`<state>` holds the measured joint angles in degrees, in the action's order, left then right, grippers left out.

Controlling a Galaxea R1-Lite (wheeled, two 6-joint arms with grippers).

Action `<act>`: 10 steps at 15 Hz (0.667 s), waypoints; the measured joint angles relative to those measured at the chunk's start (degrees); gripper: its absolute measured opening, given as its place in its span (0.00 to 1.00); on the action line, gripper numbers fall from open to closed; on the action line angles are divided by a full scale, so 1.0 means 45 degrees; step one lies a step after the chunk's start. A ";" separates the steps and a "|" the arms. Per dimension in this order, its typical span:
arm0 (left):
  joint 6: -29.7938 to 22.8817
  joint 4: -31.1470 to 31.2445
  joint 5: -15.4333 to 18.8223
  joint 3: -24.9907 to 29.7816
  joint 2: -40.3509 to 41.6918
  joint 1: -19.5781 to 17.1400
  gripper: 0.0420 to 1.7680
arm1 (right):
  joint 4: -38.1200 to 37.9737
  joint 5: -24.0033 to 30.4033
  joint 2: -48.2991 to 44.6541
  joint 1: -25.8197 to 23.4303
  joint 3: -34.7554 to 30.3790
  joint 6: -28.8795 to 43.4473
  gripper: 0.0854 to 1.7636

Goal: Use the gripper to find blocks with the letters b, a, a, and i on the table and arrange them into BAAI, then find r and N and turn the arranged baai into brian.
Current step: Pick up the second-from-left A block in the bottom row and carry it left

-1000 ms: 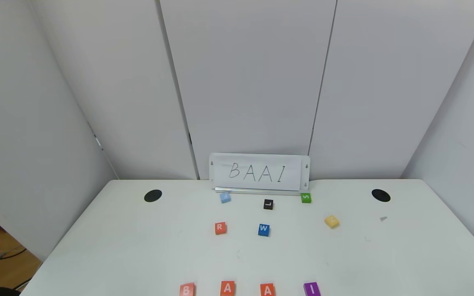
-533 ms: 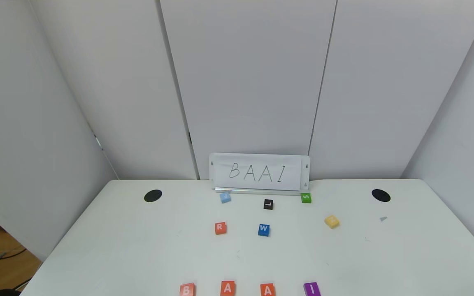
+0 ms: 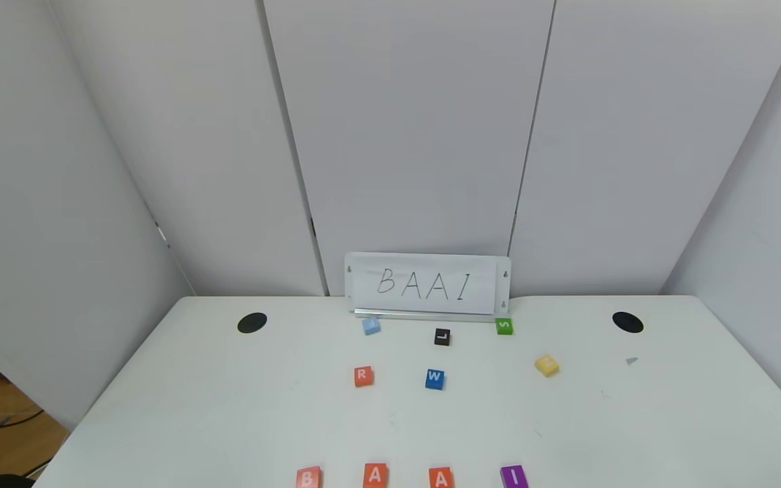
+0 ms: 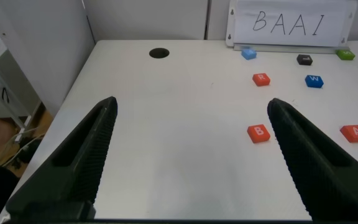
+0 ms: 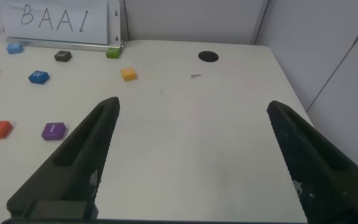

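Note:
Along the near edge of the white table (image 3: 214,407) lie the blocks in a row: orange-red B (image 3: 308,477), A (image 3: 375,474), A (image 3: 440,477) and purple I (image 3: 514,476). Farther back sit the orange-red R (image 3: 363,375) and the yellow N (image 3: 546,364). Neither arm shows in the head view. My left gripper (image 4: 191,112) hovers open over bare table on the near left, with B (image 4: 258,132) just inside its right finger. My right gripper (image 5: 192,111) stands open over bare table on the near right, I (image 5: 53,130) and N (image 5: 128,74) off to its side.
A blue W block (image 3: 434,378), a black L block (image 3: 442,336), a green S block (image 3: 504,326) and a light blue block (image 3: 371,325) lie near a card reading BAAI (image 3: 424,285) at the back. Two black holes (image 3: 252,322) (image 3: 627,322) mark the far corners.

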<state>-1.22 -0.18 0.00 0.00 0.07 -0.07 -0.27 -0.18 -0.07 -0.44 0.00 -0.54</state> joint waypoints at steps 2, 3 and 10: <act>-0.0043 0.0005 -0.0022 0.0000 0.0000 0.0000 0.97 | 0.0000 0.0000 0.0000 0.0000 0.0000 0.0000 0.97; -0.0049 0.0005 -0.0024 0.0000 0.0000 0.0000 0.97 | 0.0005 0.0000 0.0000 0.0000 0.0000 0.0005 0.97; -0.0331 0.0024 -0.0065 0.0000 0.0000 0.0000 0.97 | 0.0000 0.0005 0.0000 0.0000 0.0000 0.0005 0.97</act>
<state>-2.71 -0.07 -0.29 0.00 0.07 -0.07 -0.27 -0.16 -0.07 -0.44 0.00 -0.51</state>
